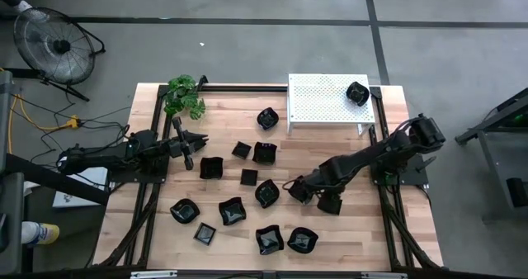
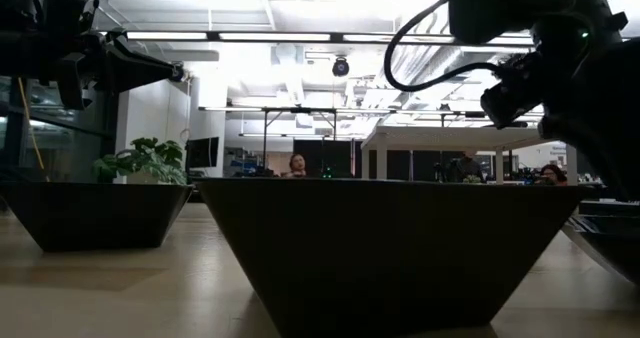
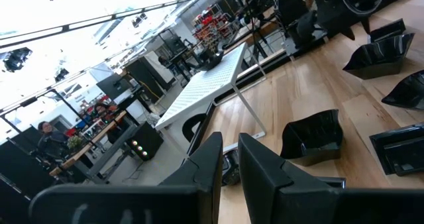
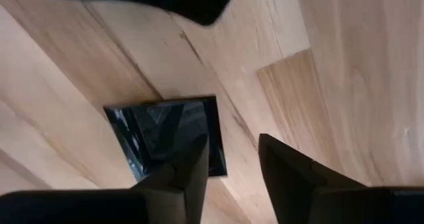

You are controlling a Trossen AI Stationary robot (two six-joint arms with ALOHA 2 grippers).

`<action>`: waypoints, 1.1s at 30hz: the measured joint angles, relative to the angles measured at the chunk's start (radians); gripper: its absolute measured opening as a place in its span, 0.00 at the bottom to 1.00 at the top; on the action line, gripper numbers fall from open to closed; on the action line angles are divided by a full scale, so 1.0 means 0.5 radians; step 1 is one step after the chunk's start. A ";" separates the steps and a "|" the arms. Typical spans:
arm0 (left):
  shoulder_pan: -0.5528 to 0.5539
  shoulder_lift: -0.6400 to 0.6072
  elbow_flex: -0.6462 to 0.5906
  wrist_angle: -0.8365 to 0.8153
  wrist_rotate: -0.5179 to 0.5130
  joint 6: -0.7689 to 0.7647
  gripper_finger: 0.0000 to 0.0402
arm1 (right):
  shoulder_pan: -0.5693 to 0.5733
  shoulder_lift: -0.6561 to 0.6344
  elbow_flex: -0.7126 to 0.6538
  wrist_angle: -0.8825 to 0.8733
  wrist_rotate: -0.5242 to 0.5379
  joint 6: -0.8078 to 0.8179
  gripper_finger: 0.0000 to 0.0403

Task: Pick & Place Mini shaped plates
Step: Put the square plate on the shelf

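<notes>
While the right gripper hangs low over the table, its fingers stand apart and clasp nothing. One finger is over the hollow of a square plate and the other is over bare wood just outside it, so the plate's rim lies between them. From above, that gripper is well out from the rack, toward the table's near side and about level with the rack's middle. The plate lies flat on the wood right under it.

From where I stand, these dishes look light, stiff and very glossy, so I'd expect them to be slippery. They may be brittle too, if they are ceramic or hard plastic, though I can't tell which. The walls slope outward, so a pinch across the whole dish would likely squeeze it out. Taking one wall, with a finger inside and a finger outside near the middle of a straight side, seems the surer hold. A corner would likely let it swing.

One plate already sits on the rack's right end. The other plates are scattered over the wood in front of the rack and off to its left, most of them apart from one another.

The left gripper waits far to the rack's left, beside a small plant. Its fingers are drawn close together on nothing.
</notes>
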 joint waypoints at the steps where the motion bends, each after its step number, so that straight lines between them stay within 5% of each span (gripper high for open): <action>1: -0.001 0.000 0.000 0.000 0.000 0.000 0.11 | 0.000 0.003 0.000 0.004 0.017 0.001 0.35; 14: -0.001 0.000 0.000 0.000 0.000 0.000 0.11 | 0.001 0.110 0.000 0.131 -0.095 -0.015 0.51; 33: -0.001 0.000 0.000 0.000 0.001 0.000 0.11 | 0.001 0.137 0.000 0.127 -0.061 -0.080 0.29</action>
